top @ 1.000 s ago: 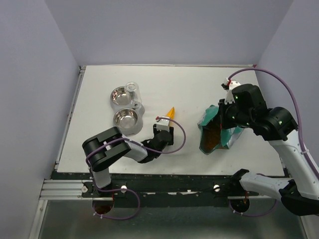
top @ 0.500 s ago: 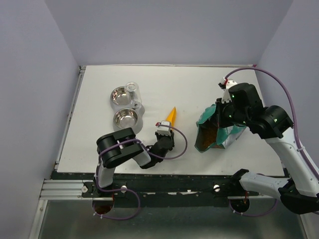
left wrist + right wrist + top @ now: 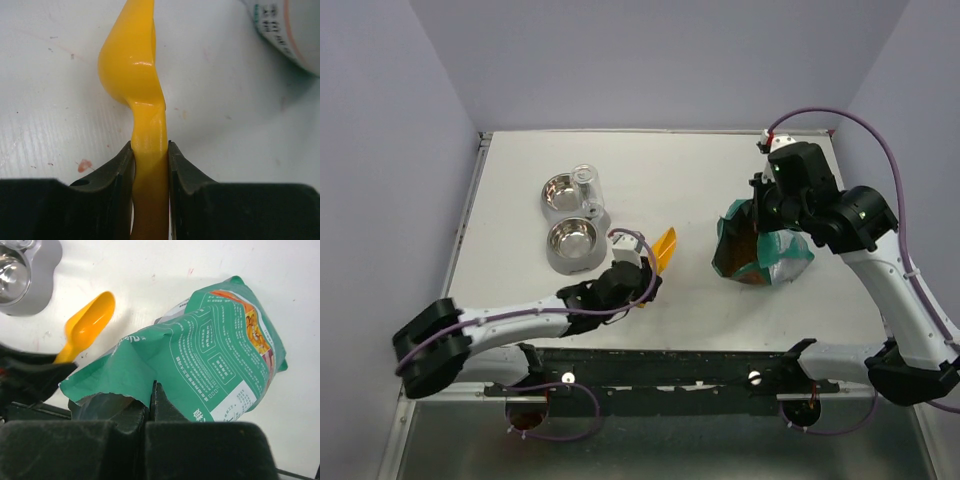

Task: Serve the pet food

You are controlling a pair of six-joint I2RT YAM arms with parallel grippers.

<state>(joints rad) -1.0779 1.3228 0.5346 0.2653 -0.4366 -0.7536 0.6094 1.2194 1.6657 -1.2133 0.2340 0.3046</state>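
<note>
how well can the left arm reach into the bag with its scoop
Probably yes: left gripper grips the scoop, the table between is bare, and the right gripper holds the bag open toward it.

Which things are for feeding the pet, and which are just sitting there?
For the job:
yellow scoop, pinched in the left gripper
green food bag, held by the right gripper
steel feeder bowls

Just sitting there:
clear container by the bowls
</note>
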